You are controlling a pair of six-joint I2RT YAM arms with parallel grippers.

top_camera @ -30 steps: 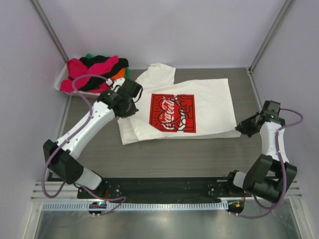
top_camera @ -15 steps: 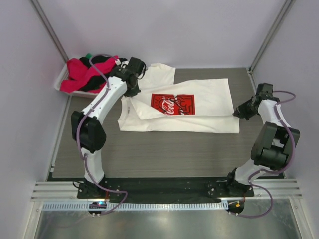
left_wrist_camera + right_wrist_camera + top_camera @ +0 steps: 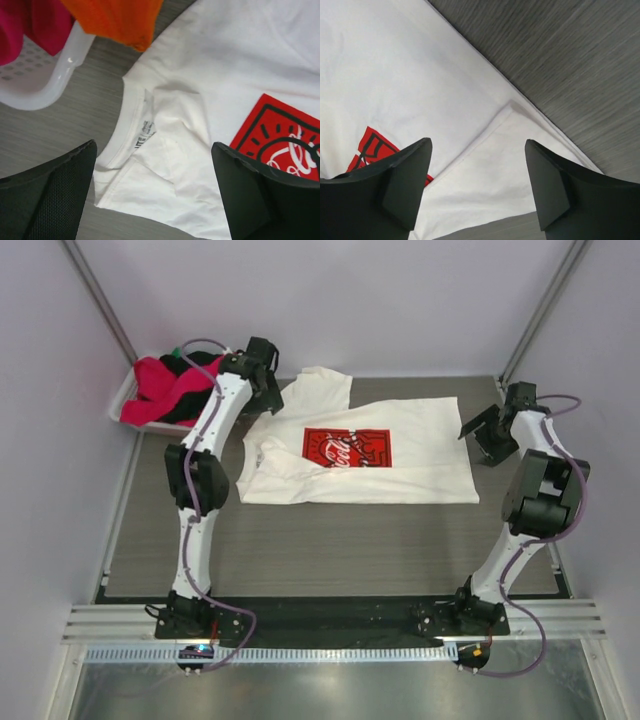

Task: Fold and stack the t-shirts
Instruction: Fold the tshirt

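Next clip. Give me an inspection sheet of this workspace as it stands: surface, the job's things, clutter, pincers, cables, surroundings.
Surface: grey wood-grain table.
Job's things: white t-shirt with a red print lies mid-table, partly folded; pink, black and orange shirts are heaped in the far-left corner.
Clutter: white bin holding that heap.
Pincers: left pincer open above the collar; right pincer open above the shirt's right end; neither holds anything.
Cables: purple cables looped along both arms.
Surroundings: pale walls, metal frame posts.
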